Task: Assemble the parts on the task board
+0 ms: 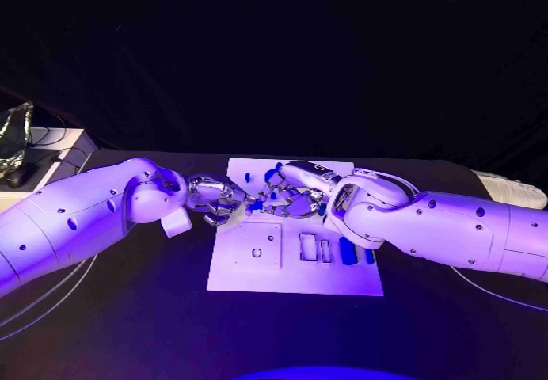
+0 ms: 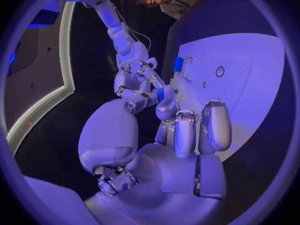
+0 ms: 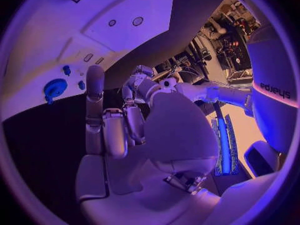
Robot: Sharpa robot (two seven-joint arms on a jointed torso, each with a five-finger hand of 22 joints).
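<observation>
The white task board point(image 1: 294, 281) lies mid-table. Both hands meet above its far left part. My left hand point(image 1: 217, 198) pinches a small blue part point(image 2: 160, 94) at its thumb tip; the same part point(image 1: 258, 204) shows between the two hands. My right hand point(image 1: 292, 199) reaches to that part with its fingertips point(image 2: 142, 98); whether it grips is hidden. A blue gear point(image 3: 55, 88) and two small blue pegs point(image 3: 66, 70) stand on the board beyond the right hand. Two long blue parts point(image 1: 347, 252) lie at the board's right edge.
A raised square plate with a hole point(image 1: 257, 252) and two narrow slots point(image 1: 307, 247) sit on the board's near half. Black table point(image 1: 137, 317) surrounds the board. A white box with cables point(image 1: 46, 150) stands at the far left corner.
</observation>
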